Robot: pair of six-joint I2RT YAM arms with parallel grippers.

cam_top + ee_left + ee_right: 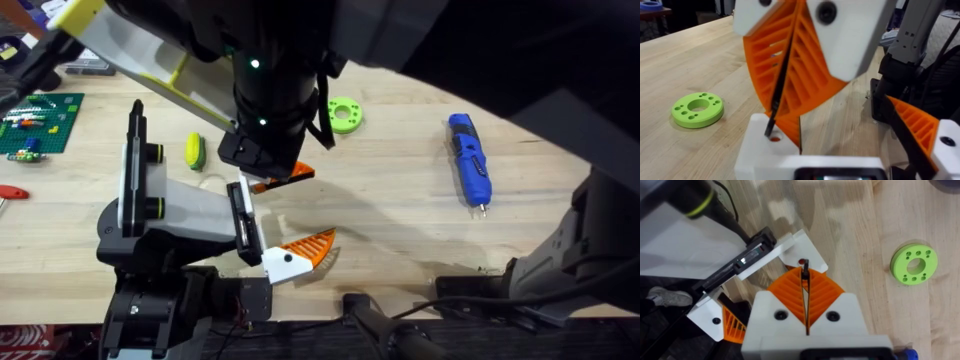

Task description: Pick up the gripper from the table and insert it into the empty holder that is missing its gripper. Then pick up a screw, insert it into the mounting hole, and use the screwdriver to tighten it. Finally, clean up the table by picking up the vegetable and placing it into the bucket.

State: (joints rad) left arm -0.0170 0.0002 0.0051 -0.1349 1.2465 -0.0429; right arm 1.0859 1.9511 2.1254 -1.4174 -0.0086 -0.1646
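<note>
Trouble may come at the small red hole [801,261] in the white plastic block [797,242]. My right end effector [805,280], white with orange ribbed pads, is clenched on what I think is a thin black screw [804,267]. Its tip sits right at that hole. If I tilt it, the screw can jam or slip out and roll off the wooden desk [400,230]. The slim blue screwdriver [470,160] lies on the desk, well apart.

Right arm [270,90] looms dark, blurred, hiding desk's far middle; Lego board [38,122] cut off at left edge.
</note>
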